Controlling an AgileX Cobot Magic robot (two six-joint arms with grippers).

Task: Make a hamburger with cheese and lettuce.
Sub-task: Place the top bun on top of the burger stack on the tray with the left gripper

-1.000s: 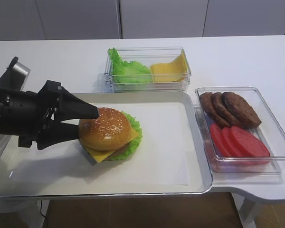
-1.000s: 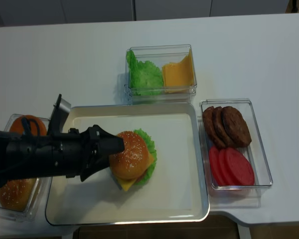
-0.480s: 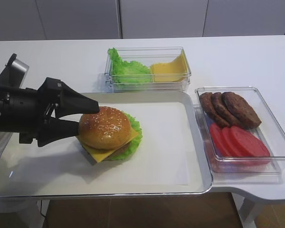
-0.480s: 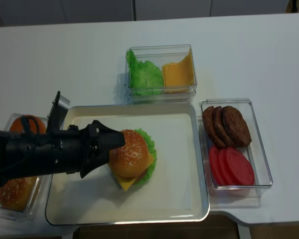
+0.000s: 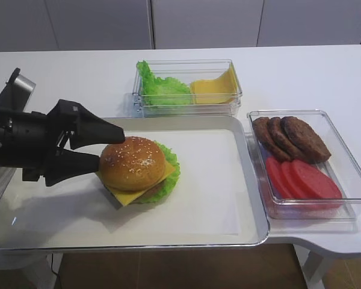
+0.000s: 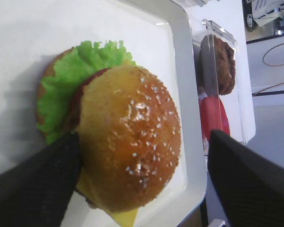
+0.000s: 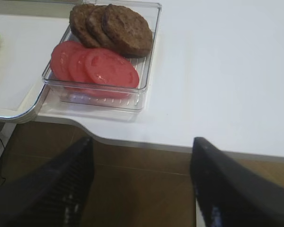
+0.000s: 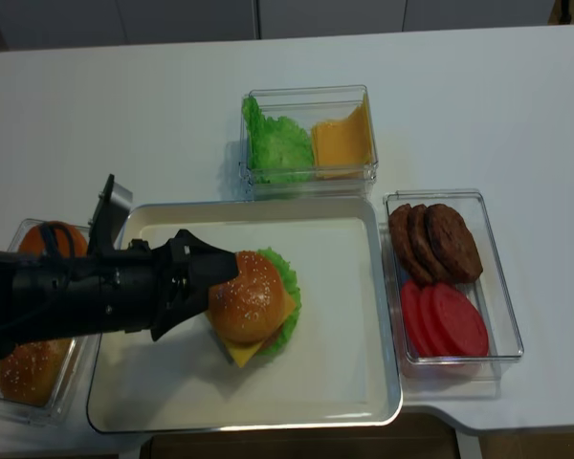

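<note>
The hamburger (image 5: 138, 170) sits just right of the left gripper (image 5: 105, 147) — its 2 fingers (image 5: 96, 127) spread, flanking the bun's left edge. The right gripper (image 7: 142, 189) hangs spread off the table's (image 7: 236, 71) near-right edge, well apart.

The white table (image 8: 478, 105) carries a tray (image 8: 387, 316) and three clear bins (image 8: 311, 177).

White table (image 5: 78, 75), grey cabinet fronts (image 5: 204, 23)

A: What room is there around the hamburger (image 5: 138, 171)?
B: Bare tray (image 5: 228, 198) to its right and front. The left gripper (image 5: 105, 147) blocks its left, jaws spread either side of the bun.
A: Beyond the tray?
B: The patty-and-tomato container (image 5: 325, 180) lies right, the lettuce-and-cheese container (image 5: 186, 90) behind.
</note>
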